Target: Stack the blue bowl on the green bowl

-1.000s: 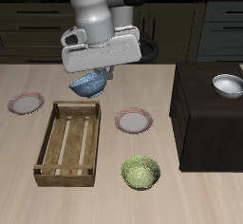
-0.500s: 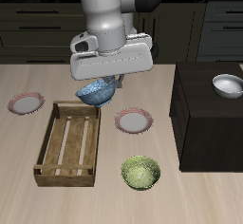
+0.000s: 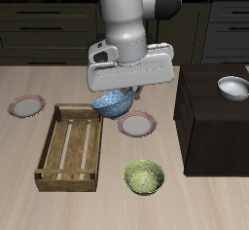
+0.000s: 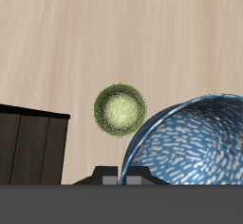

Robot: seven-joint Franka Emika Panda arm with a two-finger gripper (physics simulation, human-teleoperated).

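The blue bowl hangs tilted in the air above the table, held by its rim in my gripper, which is shut on it. It is above the edge of a pink-rimmed plate. In the wrist view the blue bowl fills the near field, its speckled inside showing. The green bowl sits upright on the table near the front edge, well below and forward of the held bowl. The wrist view shows the green bowl on bare wood beside the blue bowl's rim.
A wooden crate lies beside the green bowl. A second pink-rimmed plate rests at the table's left side. A dark cabinet stands on the other side and carries a plain white bowl.
My gripper has carried the blue bowl sideways from above the crate's back end toward the middle plate, and slightly nearer the table's front. The green bowl has stayed put.
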